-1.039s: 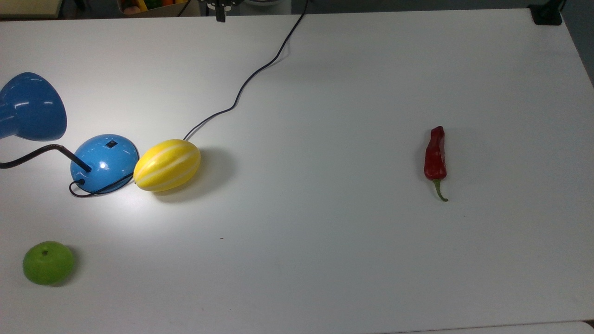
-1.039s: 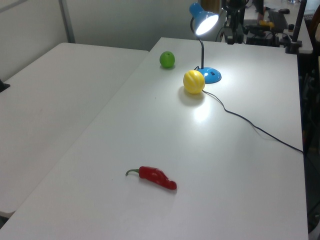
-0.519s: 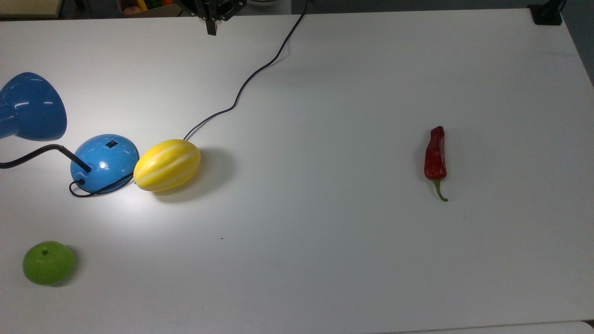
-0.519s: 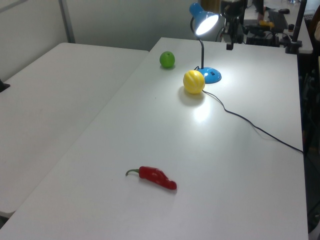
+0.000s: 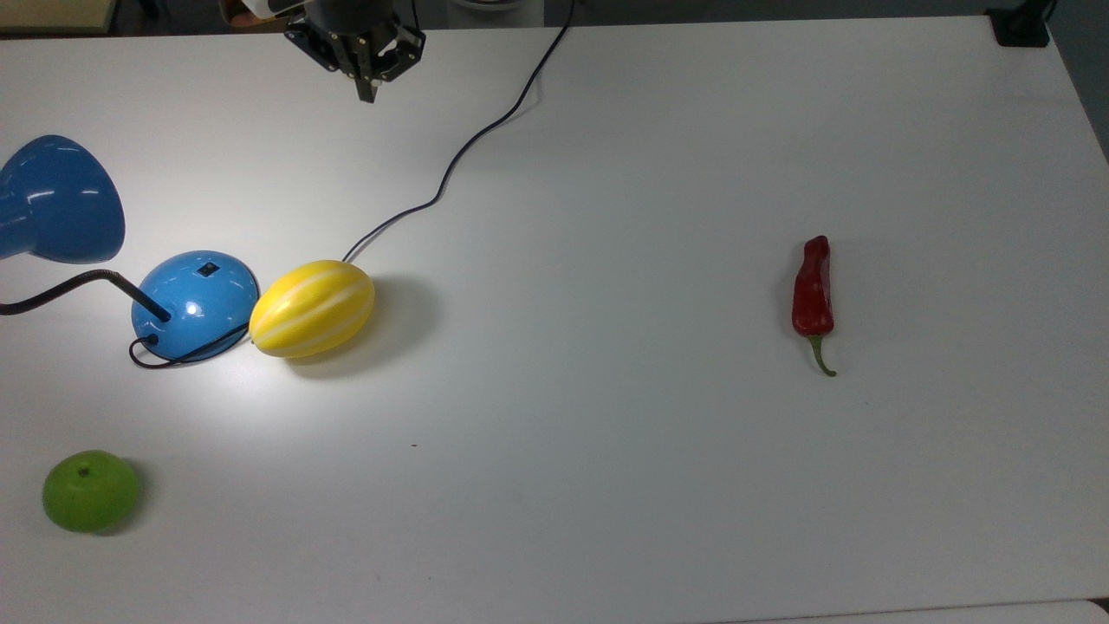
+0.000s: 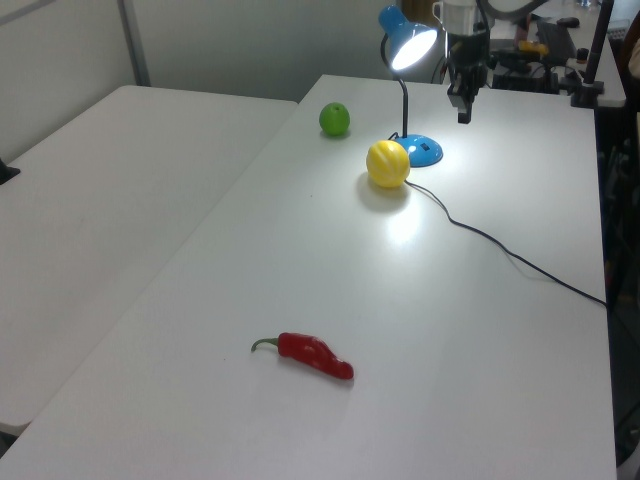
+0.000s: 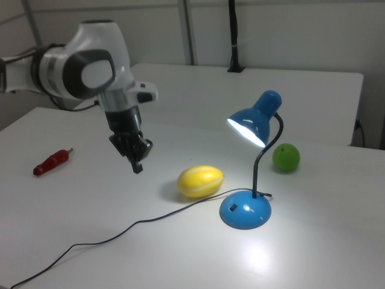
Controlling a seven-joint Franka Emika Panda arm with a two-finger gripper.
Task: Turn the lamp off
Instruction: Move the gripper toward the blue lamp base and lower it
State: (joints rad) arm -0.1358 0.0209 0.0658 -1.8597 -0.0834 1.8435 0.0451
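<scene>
Hanging above the white table (image 5: pixel 658 485), well apart from everything: gripper (image 5: pixel 367 92) (image 6: pixel 464 116) (image 7: pixel 138 168), pointing down, fingers pressed together into one dark tip, nothing between them. Arm body cut off by top view's upper edge; in right view, white arm (image 7: pixel 84 66) enters from right view's left.

Lamp (image 5: pixel 195 299) (image 6: pixel 420 150) (image 7: pixel 245 211) lit, at top view's left side. Shade (image 5: pixel 54 199) cut by top view's left edge, neck also partly out of frame there. Small black switch (image 5: pixel 207 269) (image 7: pixel 231 208) on dome base, visible but too small in left view to make out. Bright patch on table under shade.

Cord (image 5: pixel 450 169) (image 7: pixel 108 241) runs from base, passes behind melon, goes off at top view's upper edge; middle part hidden by melon.

Yellow striped melon (image 5: pixel 313 308) (image 6: pixel 387 163) (image 7: pixel 200 181) just beside base, seems touching it in top view; contact not sure.

Green apple (image 5: pixel 90 490) (image 6: pixel 334 119) (image 7: pixel 286 157) near top view's lower left corner, just right of lamp neck in right view.

Red chili (image 5: pixel 813 290) (image 6: pixel 312 355) (image 7: pixel 53 161) alone, far from lamp, toward top view's right.

Gripper between lamp side & cord in top view, not touching either.
</scene>
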